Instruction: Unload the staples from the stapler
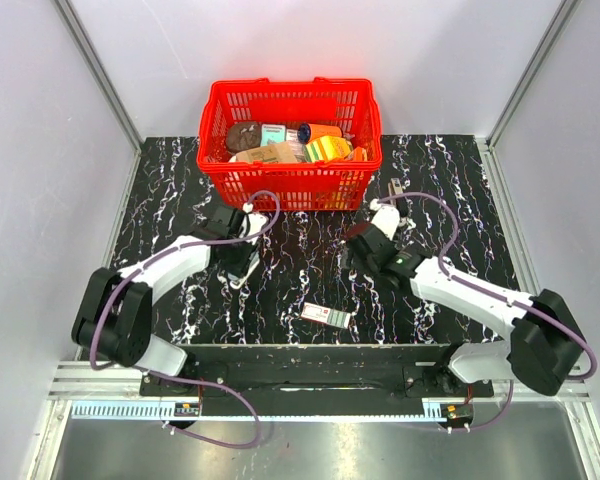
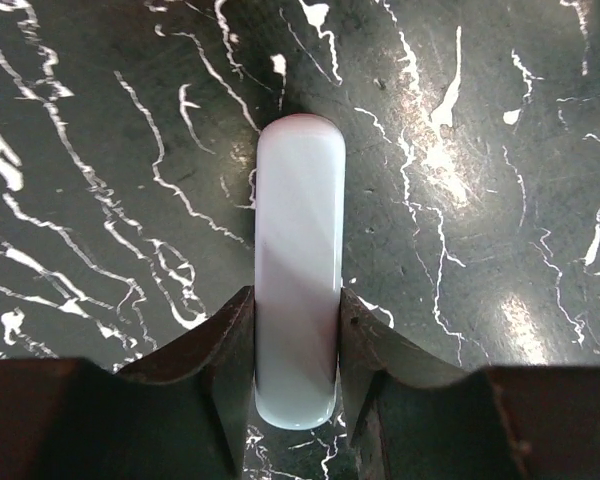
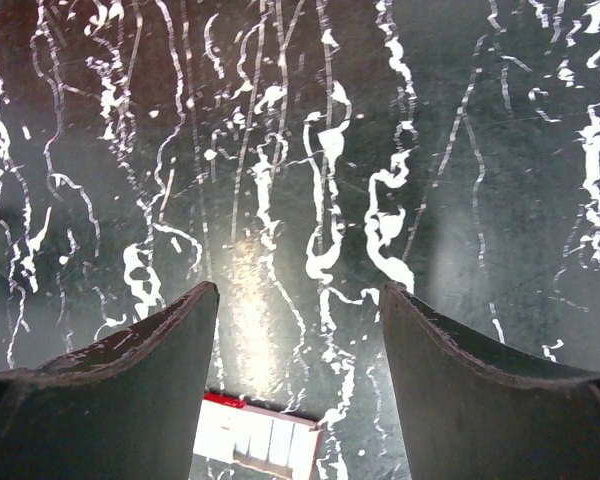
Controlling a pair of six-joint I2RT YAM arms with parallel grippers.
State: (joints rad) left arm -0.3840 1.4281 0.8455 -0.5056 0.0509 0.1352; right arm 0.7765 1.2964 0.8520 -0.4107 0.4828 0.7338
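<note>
The stapler (image 2: 298,270) lies lengthwise between the left claw's (image 2: 296,300) fingers, pinched on both sides, seemingly low over the table (image 2: 480,200). The right claw (image 3: 300,300) stands wide, holding nothing, with the carton (image 3: 255,440) near it.

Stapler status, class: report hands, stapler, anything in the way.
Left hand shut on stapler. Right hand open, empty. White-and-red carton near right hand, apart from stapler.

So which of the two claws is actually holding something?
The left gripper: it clamps the pale stapler. The right gripper hangs open and empty.
</note>
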